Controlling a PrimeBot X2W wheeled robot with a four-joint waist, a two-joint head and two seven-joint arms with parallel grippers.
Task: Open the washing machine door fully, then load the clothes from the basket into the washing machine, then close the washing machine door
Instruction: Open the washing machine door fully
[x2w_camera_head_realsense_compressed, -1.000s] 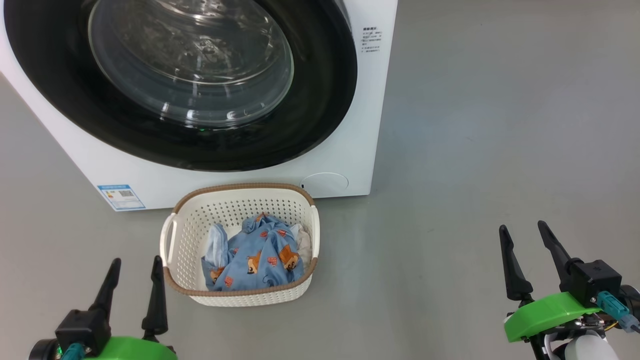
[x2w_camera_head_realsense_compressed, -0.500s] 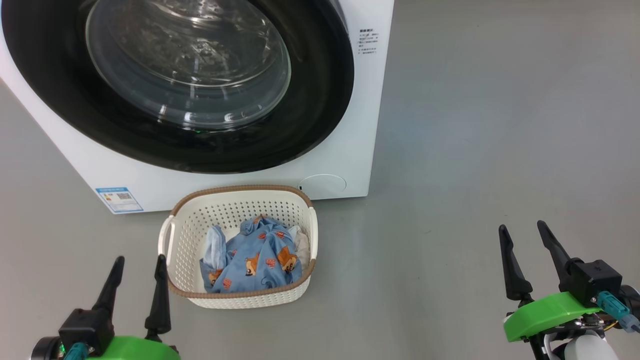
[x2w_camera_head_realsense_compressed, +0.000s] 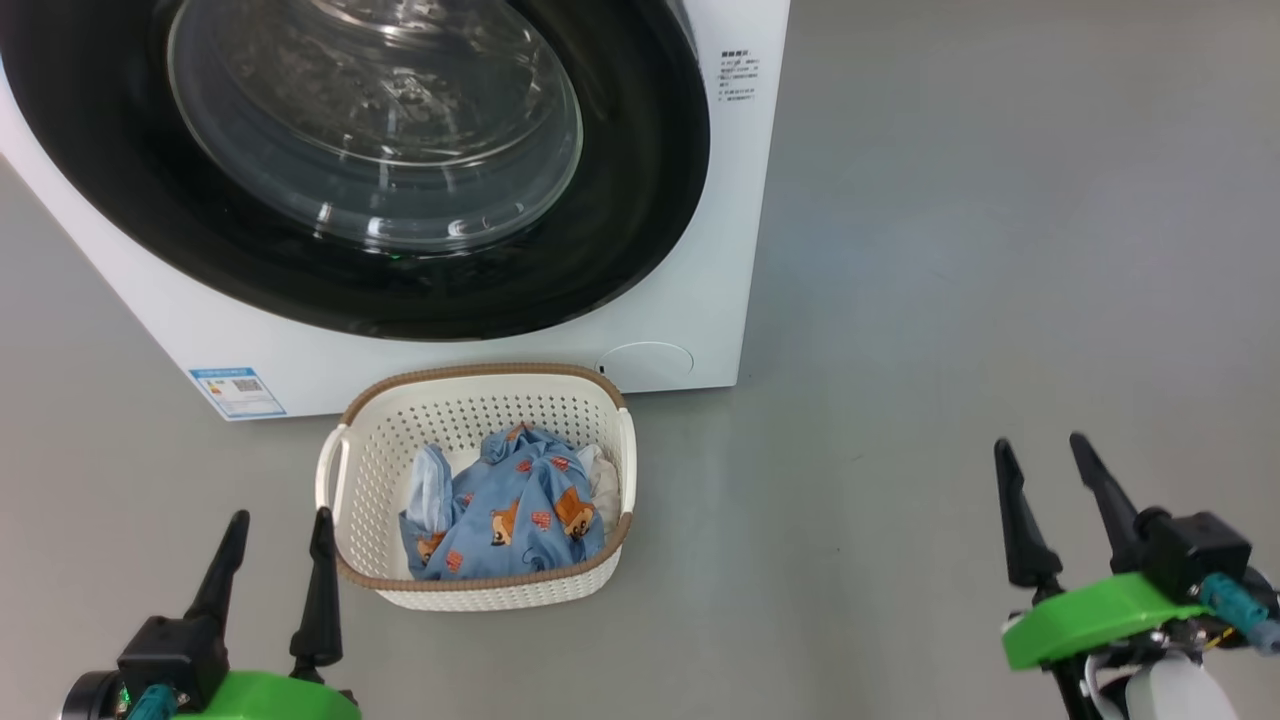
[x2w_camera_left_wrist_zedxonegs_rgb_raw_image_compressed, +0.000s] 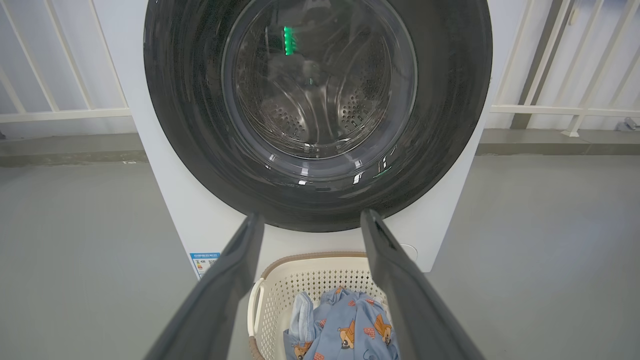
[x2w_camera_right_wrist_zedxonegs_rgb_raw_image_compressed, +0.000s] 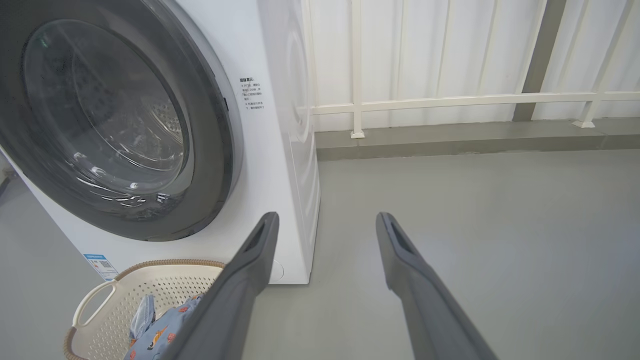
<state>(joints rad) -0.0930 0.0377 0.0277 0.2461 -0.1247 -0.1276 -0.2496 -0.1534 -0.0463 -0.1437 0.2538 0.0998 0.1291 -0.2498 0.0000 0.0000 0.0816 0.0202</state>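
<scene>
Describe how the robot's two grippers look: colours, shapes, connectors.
The left gripper and right gripper match: two long, tapering black fingers on a bright green mount, beside a black block with a teal connector. A pale forearm and thin wires show under the right one.

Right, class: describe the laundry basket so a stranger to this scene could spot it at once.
Find the white washing machine with its round black door. On the grey floor before it sits a small cream basket. Its perforated walls, brown rim and blue bear-print clothes mark it out.
</scene>
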